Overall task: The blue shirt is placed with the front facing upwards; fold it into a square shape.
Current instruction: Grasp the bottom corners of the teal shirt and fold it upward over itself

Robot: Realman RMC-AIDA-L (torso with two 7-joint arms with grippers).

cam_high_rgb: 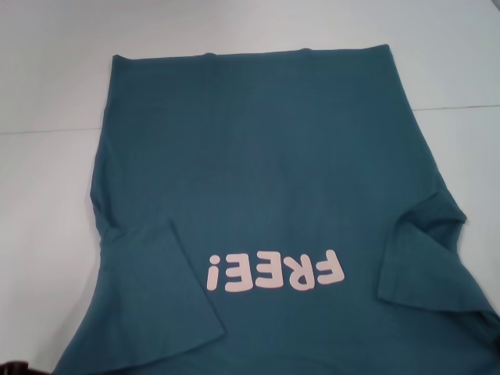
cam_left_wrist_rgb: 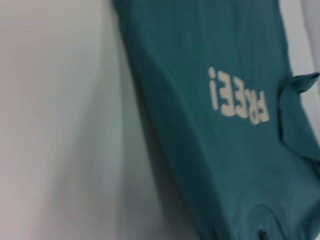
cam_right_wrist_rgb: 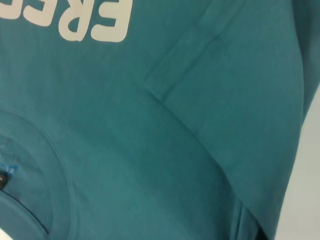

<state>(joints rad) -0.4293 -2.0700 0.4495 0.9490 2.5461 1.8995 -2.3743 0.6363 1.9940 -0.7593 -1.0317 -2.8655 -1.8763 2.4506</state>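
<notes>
The blue shirt (cam_high_rgb: 258, 172) lies partly on the white table, front up, its hem at the far side and its collar end toward me, held up by the grippers. The pink "FREE!" lettering (cam_high_rgb: 273, 272) reads upside down from my side. Both short sleeves are folded in over the body, the left sleeve (cam_high_rgb: 156, 289) and the right sleeve (cam_high_rgb: 433, 250). The shirt also shows in the left wrist view (cam_left_wrist_rgb: 210, 150) and fills the right wrist view (cam_right_wrist_rgb: 150, 125), where the collar (cam_right_wrist_rgb: 30, 150) curves at one edge. Only small dark bits of the grippers show at the picture edges.
The white table (cam_high_rgb: 47, 195) lies bare to the left, right and far side of the shirt. A faint seam line crosses the table (cam_high_rgb: 461, 108) at the far side. A dark bit shows at the bottom left corner (cam_high_rgb: 12, 367).
</notes>
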